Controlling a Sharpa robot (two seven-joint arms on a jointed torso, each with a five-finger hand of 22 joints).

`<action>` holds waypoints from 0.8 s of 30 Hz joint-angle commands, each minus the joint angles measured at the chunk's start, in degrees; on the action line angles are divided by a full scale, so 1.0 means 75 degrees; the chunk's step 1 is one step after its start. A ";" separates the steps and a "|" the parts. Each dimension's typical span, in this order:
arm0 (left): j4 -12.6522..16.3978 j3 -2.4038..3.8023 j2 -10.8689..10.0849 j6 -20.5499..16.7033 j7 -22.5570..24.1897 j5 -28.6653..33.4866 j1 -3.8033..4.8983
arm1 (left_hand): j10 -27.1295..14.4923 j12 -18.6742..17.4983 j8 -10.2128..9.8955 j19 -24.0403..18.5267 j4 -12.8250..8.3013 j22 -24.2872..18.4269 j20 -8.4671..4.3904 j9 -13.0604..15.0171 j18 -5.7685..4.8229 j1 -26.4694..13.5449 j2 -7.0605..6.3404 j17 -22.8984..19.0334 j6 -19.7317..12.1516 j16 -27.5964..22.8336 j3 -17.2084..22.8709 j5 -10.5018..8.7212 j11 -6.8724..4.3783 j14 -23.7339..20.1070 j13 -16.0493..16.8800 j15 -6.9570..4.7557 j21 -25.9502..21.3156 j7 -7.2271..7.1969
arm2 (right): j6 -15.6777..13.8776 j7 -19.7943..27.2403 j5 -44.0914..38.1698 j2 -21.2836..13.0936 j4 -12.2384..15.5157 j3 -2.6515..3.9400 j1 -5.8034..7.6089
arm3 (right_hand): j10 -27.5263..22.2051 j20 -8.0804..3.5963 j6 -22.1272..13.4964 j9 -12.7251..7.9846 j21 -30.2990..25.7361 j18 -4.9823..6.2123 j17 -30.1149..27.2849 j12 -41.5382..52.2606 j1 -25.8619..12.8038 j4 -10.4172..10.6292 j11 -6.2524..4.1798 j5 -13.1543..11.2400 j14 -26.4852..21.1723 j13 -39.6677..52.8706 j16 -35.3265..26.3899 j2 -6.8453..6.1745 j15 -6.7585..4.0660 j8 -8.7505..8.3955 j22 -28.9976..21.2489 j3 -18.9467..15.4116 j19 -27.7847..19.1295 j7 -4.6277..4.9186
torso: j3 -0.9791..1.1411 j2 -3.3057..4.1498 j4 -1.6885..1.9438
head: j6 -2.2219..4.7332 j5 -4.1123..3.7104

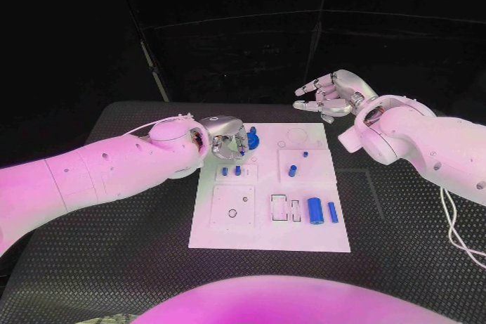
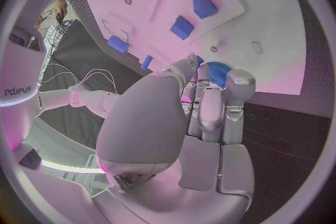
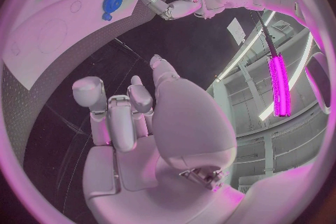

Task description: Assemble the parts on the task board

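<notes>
The white task board lies in the middle of the table. A blue gear sits near its far edge, just left of the middle. My left hand hovers right beside the gear, fingers curled downward; in the left wrist view the fingertips reach the gear. The right wrist view shows a small gap between that left hand and the gear. My right hand is raised beyond the board's far right corner, fingers spread and empty. Two blue cylinders lie at the board's near right.
Small blue pegs stand in the left middle of the board, and two more blue pieces stand right of centre. Rectangular slots and a round hole are cut in the near half. Black table surface surrounds the board.
</notes>
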 commanded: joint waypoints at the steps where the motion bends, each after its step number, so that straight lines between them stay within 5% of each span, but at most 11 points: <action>1: 0.0112 0.0031 -0.0116 -0.0123 -0.0005 0.0144 -0.0013 | 0.0045 -0.0033 -0.0052 0.0028 0.0003 0.0016 0.0029 -0.0012 -0.0061 -0.0032 -0.0034 -0.0012 0.0041 0.0030 0.0047 -0.0035 0.0023 0.0031 -0.0009 0.0021 0.0027 0.0045 | 0.0024 0.0070 0.0016 -0.0003 0.0012 0.0004 0.0010 | -0.0032 0.0019 -0.0012 -0.0010 -0.0037 0.0083 0.0180 0.0007 -0.0010 -0.0012 0.0001 0.0048 0.0373 0.0008 -0.0039 0.0078 -0.0052 0.0042 -0.0006 -0.0028 -0.0049 -0.0014 | -0.0001 -0.0006 0.0005 | -0.0002 0.0015; 9: 0.0106 0.0056 -0.0319 -0.0029 -0.0091 0.0267 -0.0103 | 0.0067 -0.0051 -0.0058 0.0032 0.0011 0.0026 0.0032 -0.0017 -0.0062 -0.0060 -0.0049 -0.0018 0.0059 0.0032 0.0050 -0.0035 0.0022 0.0032 -0.0012 0.0021 0.0033 0.0043 | 0.0026 0.0066 0.0016 -0.0008 0.0008 0.0004 0.0004 | -0.0032 0.0019 -0.0012 -0.0010 -0.0037 0.0083 0.0180 0.0007 -0.0010 -0.0012 0.0001 0.0048 0.0373 0.0008 -0.0039 0.0078 -0.0052 0.0042 -0.0006 -0.0028 -0.0049 -0.0014 | 0.0004 0.0000 -0.0012 | 0.0009 0.0014; 24: -0.0071 0.0062 -0.0207 -0.0027 -0.0104 0.0348 -0.0147 | 0.0081 -0.0063 -0.0064 0.0038 0.0015 0.0037 0.0033 -0.0020 -0.0063 -0.0075 -0.0053 -0.0007 0.0068 0.0040 0.0057 -0.0034 0.0020 0.0037 -0.0015 0.0021 0.0040 0.0041 | 0.0030 0.0062 0.0016 -0.0009 0.0003 0.0004 0.0001 | -0.0032 0.0019 -0.0012 -0.0010 -0.0037 0.0083 0.0180 0.0007 -0.0010 -0.0012 0.0001 0.0048 0.0373 0.0008 -0.0039 0.0078 -0.0052 0.0042 -0.0006 -0.0028 -0.0049 -0.0014 | 0.0010 0.0007 -0.0006 | 0.0011 0.0002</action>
